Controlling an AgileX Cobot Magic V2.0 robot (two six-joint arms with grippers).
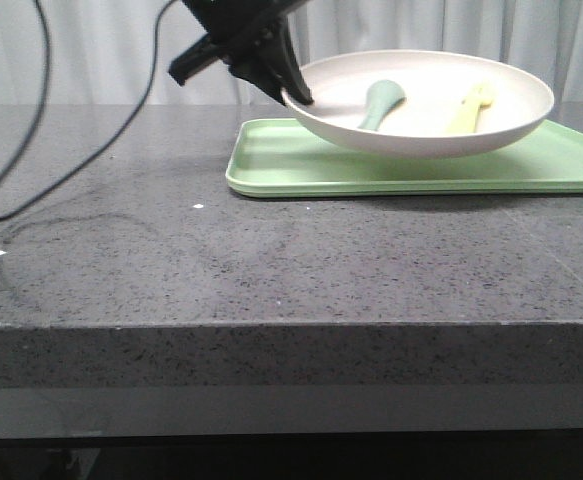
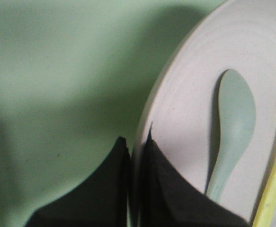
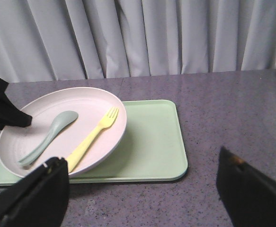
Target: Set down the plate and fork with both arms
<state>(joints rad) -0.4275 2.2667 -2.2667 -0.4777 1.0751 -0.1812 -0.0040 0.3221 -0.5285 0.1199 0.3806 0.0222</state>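
The off-white plate (image 1: 426,125) is tilted over the light-green tray, its left rim raised. My left gripper (image 1: 296,97) is shut on that left rim; in the left wrist view (image 2: 138,146) the rim passes between its two black fingers. The pale-yellow fork (image 1: 471,108) lies inside the plate (image 3: 88,139), beside a grey-green spoon (image 1: 381,103). My right gripper (image 3: 142,189) is open and empty, above the bare table in front of the tray's near edge, apart from the plate (image 3: 95,106) and fork. It is out of the front view.
The light-green tray (image 1: 391,175) lies at the back right of the dark speckled table (image 1: 221,260). A black cable (image 1: 61,170) loops down at the left. Grey curtains hang behind.
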